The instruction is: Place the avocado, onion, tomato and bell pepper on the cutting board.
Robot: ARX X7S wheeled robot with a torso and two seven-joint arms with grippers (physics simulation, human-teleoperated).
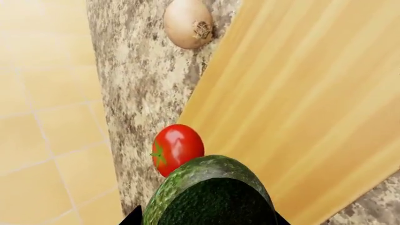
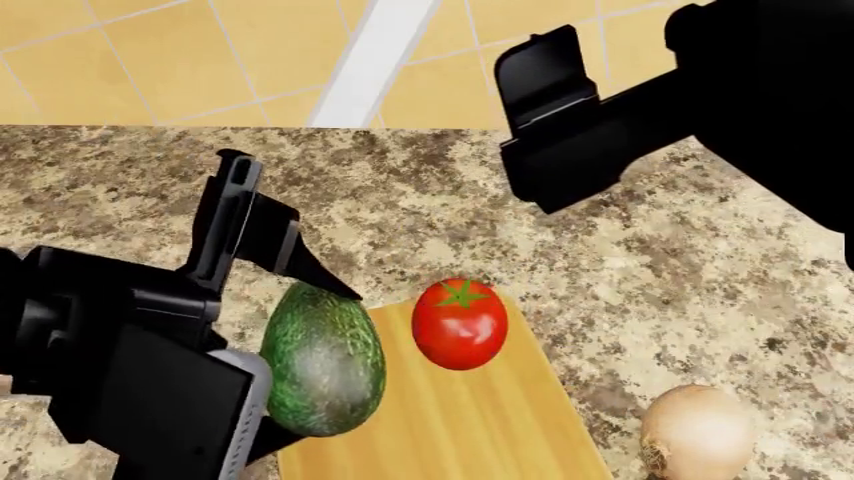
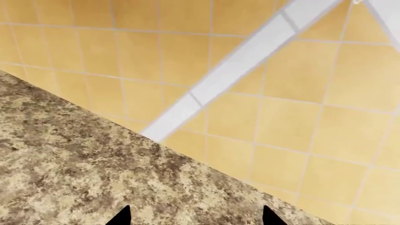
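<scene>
Your left gripper is pinching the avocado, with one finger tip showing at the fruit's far end and another below its near end. The avocado hangs at the left edge of the cutting board, partly over the wood; you cannot tell from these views whether it touches the board or sits just above it. I would count it as nearly placed, not placed.

The tomato sits at the far end of the board. In the head view it looks to rest on the wood, but the left wrist view shows it at the board's edge, so whether it is fully on is unclear. Check it before you move on.

The onion lies on the counter to the right of the board, close to its edge but off it. That one is still to do.

The bell pepper appears in none of the views, so you will have to look for it.

Your right gripper hovers beyond the board's far end, its two tips spread apart with nothing between them, free for the onion.
</scene>
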